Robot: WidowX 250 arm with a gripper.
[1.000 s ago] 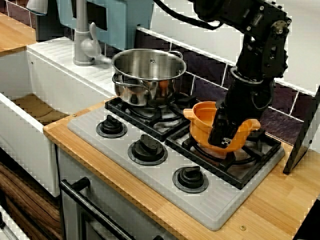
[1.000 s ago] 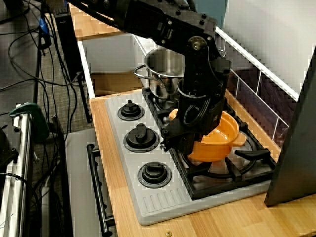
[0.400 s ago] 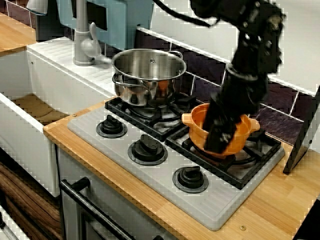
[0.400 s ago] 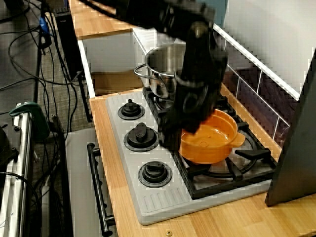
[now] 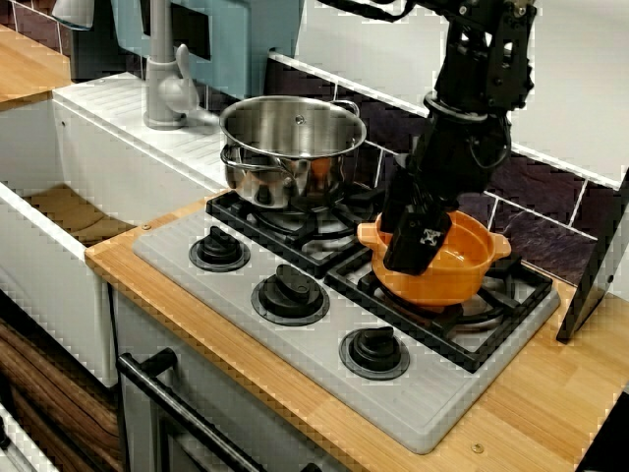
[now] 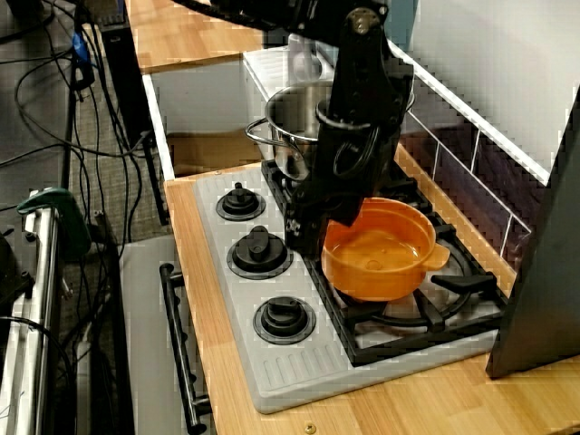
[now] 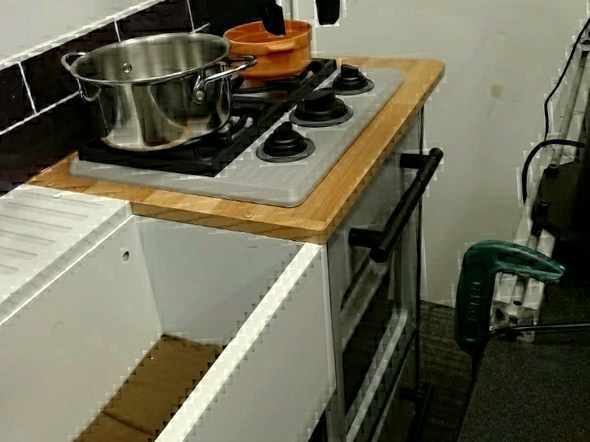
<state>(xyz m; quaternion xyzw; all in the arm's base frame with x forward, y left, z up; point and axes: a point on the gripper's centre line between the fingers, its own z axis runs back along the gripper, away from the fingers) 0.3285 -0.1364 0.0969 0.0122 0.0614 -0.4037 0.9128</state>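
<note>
Just beneath the jaws, the orange pot [image 5: 457, 258] sat level on the burner grate [image 5: 516, 293]. The gripper [image 7: 301, 18] hung over its near rim with the jaws apart — the view from the sink side showed a clear gap between them and nothing gripped. The steel pot [image 5: 292, 147] stood close to one side of the jaws, and the knobs [image 5: 374, 351] lay in front of and below them. By my judgement, good handling here called for fingers held straight above the rim — any sideways drift could nudge the orange pot on the grate or brush the steel pot's handle.
</note>
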